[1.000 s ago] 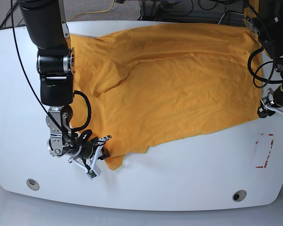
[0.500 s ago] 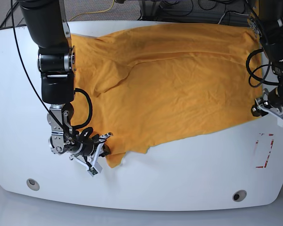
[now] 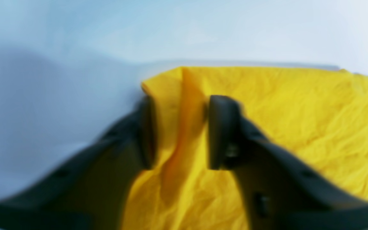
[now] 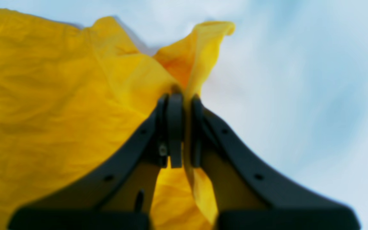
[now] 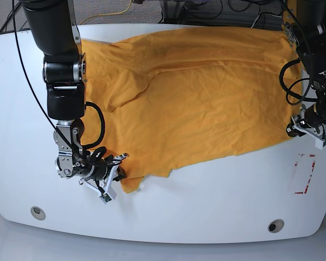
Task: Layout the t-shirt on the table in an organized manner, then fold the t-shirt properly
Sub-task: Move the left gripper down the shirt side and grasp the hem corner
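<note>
My right gripper (image 4: 180,127) is clamped on a crumpled corner of the orange-yellow t-shirt (image 5: 195,98) at its near edge; my left gripper (image 3: 177,131), jaws apart, straddles a soft fold; beyond, wrinkled cloth covers the glossy white table (image 5: 217,212)

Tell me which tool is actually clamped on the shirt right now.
The right tool: its jaws are pressed together on a pinched fold of the shirt. The left tool has cloth between its jaws, but they stand apart.
</note>
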`<state>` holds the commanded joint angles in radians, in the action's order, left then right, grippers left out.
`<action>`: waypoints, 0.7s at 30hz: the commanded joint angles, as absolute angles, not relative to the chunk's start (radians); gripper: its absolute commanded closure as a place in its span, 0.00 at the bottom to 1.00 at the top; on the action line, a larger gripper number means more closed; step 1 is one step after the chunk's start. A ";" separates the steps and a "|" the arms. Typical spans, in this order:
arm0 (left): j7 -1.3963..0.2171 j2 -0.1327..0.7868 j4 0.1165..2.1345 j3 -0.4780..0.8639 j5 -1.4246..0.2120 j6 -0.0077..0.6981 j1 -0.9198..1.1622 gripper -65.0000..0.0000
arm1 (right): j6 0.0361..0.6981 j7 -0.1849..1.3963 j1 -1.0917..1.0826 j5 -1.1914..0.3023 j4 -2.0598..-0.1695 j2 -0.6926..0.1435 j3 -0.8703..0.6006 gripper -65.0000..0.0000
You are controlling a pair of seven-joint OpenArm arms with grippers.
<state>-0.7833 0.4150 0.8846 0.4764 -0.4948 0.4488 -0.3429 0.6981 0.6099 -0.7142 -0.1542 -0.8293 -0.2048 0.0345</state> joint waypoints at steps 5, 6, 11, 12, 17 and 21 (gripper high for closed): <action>-0.783 0.415 0.905 0.476 -0.498 0.499 -0.346 0.87 | 0.698 0.610 -0.714 -0.154 -0.829 -0.205 0.035 0.94; -0.783 0.415 0.923 0.476 -0.498 0.518 -0.346 0.89 | 0.698 0.610 -0.714 -0.154 -0.829 -0.206 0.035 0.94; -0.814 0.412 1.026 0.476 -0.498 0.575 -0.340 0.96 | 0.698 0.610 -0.714 -0.156 -0.829 -0.206 0.035 0.94; -0.826 0.412 1.041 0.476 -0.498 0.581 -0.338 0.96 | 0.698 0.610 -0.714 -0.156 -0.829 -0.206 0.035 0.94; -0.886 0.412 1.122 0.476 -0.498 0.627 -0.328 0.96 | 0.698 0.610 -0.714 -0.156 -0.828 -0.206 0.035 0.94; -0.931 0.406 1.228 0.472 -0.498 0.685 -0.278 0.96 | 0.698 0.610 -0.714 -0.156 -0.826 -0.205 0.035 0.94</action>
<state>-0.9306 0.4058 1.2283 0.4718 -0.4979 0.6851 -0.2785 0.6981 0.6099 -0.7142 -0.1557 -0.8263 -0.2048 0.0345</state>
